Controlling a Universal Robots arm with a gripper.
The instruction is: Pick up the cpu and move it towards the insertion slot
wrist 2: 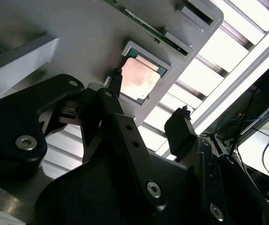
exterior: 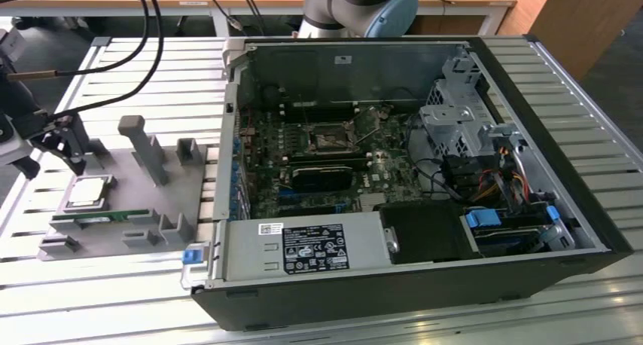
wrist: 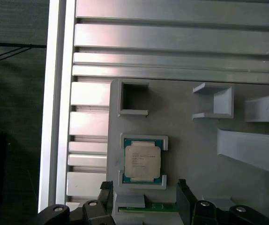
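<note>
1. Your computer case (exterior: 351, 62) lies open on its side, so the insertion slot (exterior: 330, 139) faces up, well apart from the chip.
2. The grey holder (exterior: 191, 194) keeps the cpu (wrist: 143, 161) flat in a square nest, easy to reach.
3. Your gripper (wrist: 144, 183) hovers near it, fingers spread, holding nothing.

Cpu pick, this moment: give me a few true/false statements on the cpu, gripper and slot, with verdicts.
1. The cpu lies flat in a recess of the gray tray. True.
2. The gripper is shut on the cpu. False: it is open, close to the cpu, holding nothing.
3. The insertion slot sits inside the open computer case. True.
4. The cpu lies inside the case. False: it is on the tray outside the case, toward the exterior view's left.
</note>
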